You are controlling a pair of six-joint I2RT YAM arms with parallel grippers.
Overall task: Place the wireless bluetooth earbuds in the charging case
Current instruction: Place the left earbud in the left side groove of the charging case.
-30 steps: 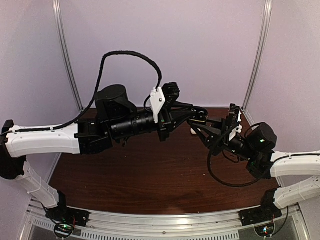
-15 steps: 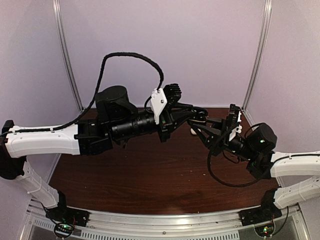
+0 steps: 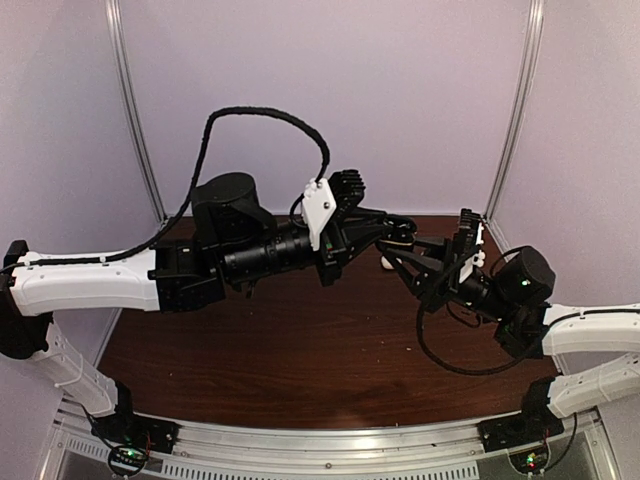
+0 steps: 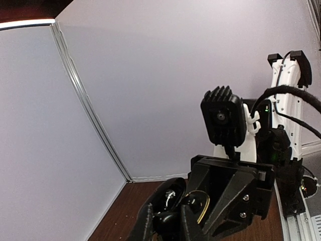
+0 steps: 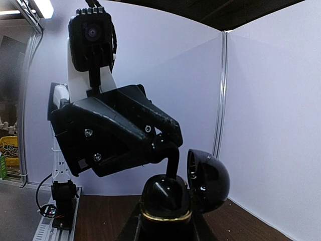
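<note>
Above the table (image 3: 300, 350), right claw (image 5: 165, 228) clamps a glossy black, gold-rimmed charging case (image 5: 165, 197), lid (image 5: 208, 181) open; left claw (image 4: 165, 222) pinched narrow.

Top view: small white object (image 3: 386, 264) on the table (image 3: 300, 350), partly behind the right gripper (image 3: 393, 256); too small to identify. Right wrist view: the bottom edge cuts off the base of the case (image 5: 164, 200). The left gripper (image 5: 172, 165) covers the case's mouth; contents not visible. Left wrist view: case cropped by the bottom edge, dim.
</note>
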